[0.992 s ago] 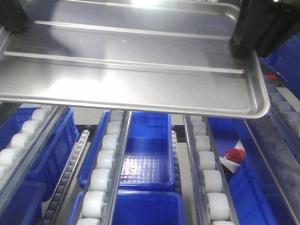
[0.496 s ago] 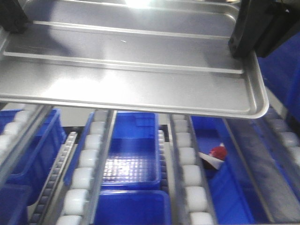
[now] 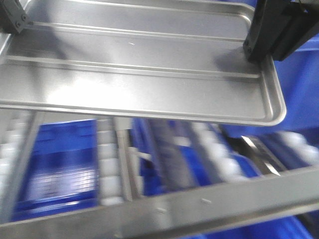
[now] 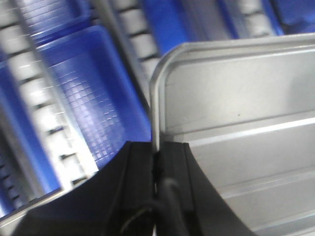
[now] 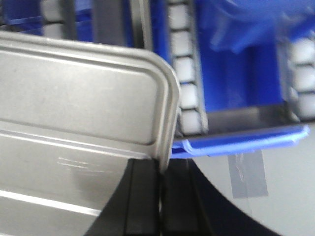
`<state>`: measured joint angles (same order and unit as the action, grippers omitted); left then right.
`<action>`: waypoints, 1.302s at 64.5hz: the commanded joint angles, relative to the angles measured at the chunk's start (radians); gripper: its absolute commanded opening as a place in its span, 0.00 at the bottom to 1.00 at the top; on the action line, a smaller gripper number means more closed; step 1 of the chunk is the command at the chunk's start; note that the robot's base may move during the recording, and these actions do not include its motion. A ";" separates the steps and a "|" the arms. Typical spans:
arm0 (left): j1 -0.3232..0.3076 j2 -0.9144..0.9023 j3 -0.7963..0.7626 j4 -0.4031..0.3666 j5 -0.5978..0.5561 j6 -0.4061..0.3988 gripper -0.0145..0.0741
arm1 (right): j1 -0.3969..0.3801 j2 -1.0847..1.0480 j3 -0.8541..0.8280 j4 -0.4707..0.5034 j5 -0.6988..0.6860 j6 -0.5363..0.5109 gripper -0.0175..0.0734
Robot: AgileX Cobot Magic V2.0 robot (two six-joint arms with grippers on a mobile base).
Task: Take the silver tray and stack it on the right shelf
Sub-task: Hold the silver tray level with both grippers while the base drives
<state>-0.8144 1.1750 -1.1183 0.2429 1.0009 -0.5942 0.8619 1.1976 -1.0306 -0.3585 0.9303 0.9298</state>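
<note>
The silver tray (image 3: 139, 74) hangs in the air between the two hands. Its long axis runs straight across from one to the other, and its two ridges run the same way. The left hand (image 4: 156, 152) is pinched narrow on the rim of one short end, and the right hand (image 5: 161, 169) is pinched in the same way on the opposite end, so neither arm is nearer and the tray has to travel as one shared load. A shelf (image 3: 199, 204) lies below the hands and a little forward of them, with its broad front crossbar passing under the tray's near long edge, well apart from it. The white rollers (image 3: 107, 174) and blue bins (image 3: 60, 164) beyond the crossbar are too blurred to read closely. As I judge it, the coming move depends on holding the tray level while both hands carry it back and away from the shelf.
</note>
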 commanded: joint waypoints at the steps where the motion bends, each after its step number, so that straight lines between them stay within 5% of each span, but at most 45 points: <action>1: -0.012 -0.023 -0.030 0.017 -0.033 0.013 0.06 | -0.002 -0.027 -0.026 -0.039 -0.040 -0.022 0.25; 84: -0.012 -0.023 -0.030 0.017 -0.033 0.013 0.06 | -0.002 -0.027 -0.026 -0.039 -0.036 -0.022 0.25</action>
<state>-0.8166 1.1750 -1.1183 0.2383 0.9992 -0.5942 0.8619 1.1960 -1.0306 -0.3585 0.9393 0.9298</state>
